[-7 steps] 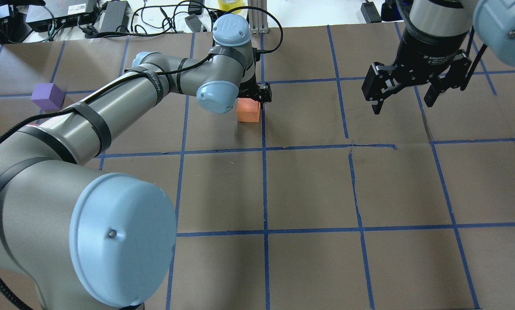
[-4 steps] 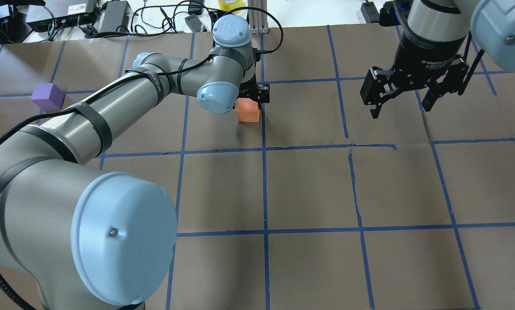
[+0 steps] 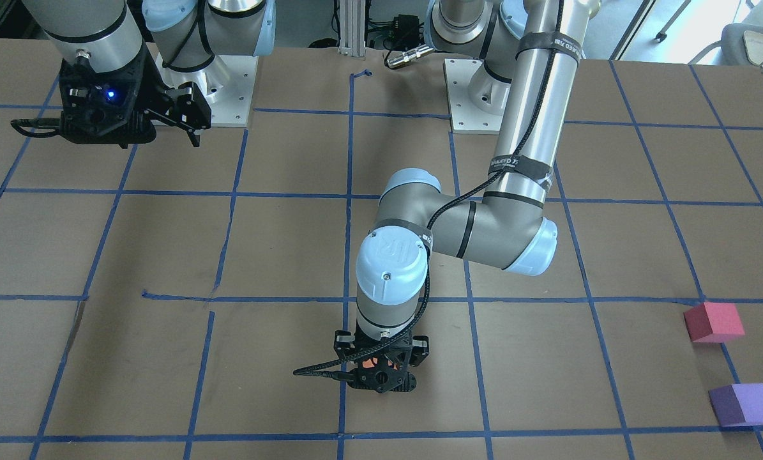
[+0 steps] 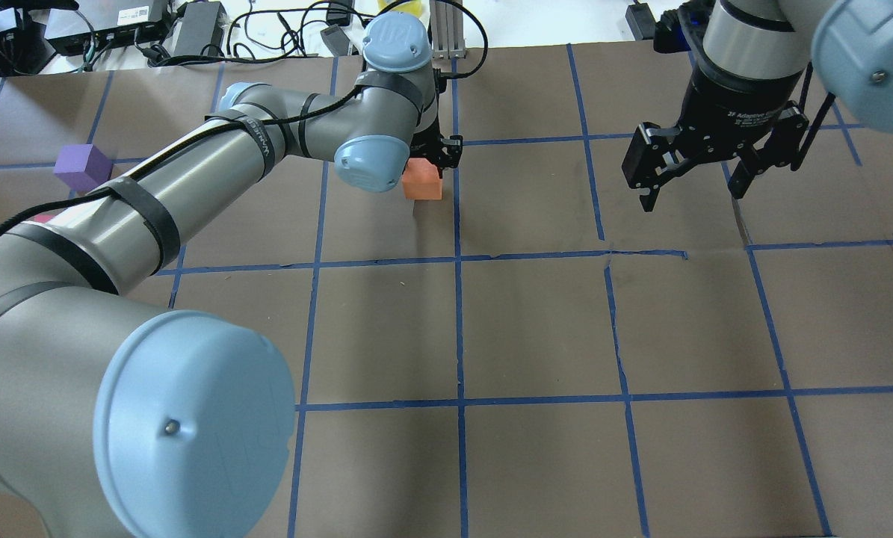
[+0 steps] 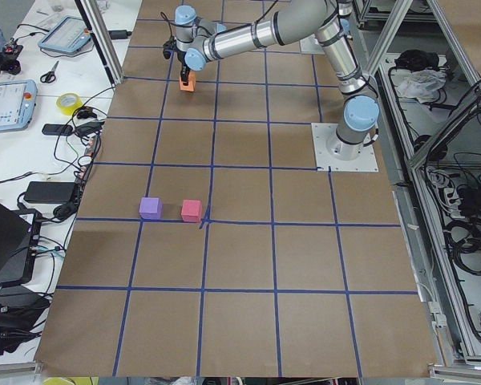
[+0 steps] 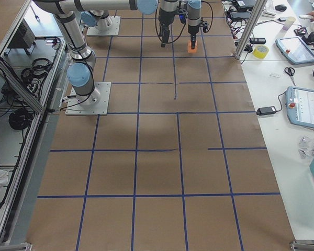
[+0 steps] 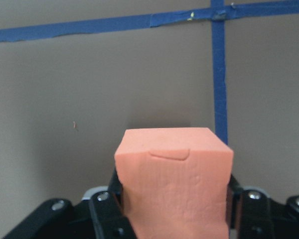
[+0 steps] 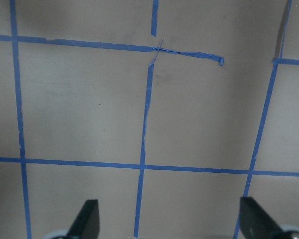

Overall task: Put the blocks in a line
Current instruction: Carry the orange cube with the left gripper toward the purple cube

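Progress looks early: no line of three stands yet. Nearest the robot, the right fingers (image 4: pixel 648 179) hang spread wide above the bench (image 4: pixel 536 329) with nothing between them. Farther out, at the left end, sits the pinkish-red block (image 3: pixel 713 321). Around mid-bench, well apart to its right, the left fingers (image 3: pixel 386 380) are closed on opposite sides of the orange block (image 4: pixel 422 183), which seems lifted just clear of the surface. Farthest, just beyond the pinkish-red one, rests the purple block (image 3: pixel 742 404); the two are near each other but not touching. I judge the orange block needs carrying left to join that pair, then setting down in line with them.
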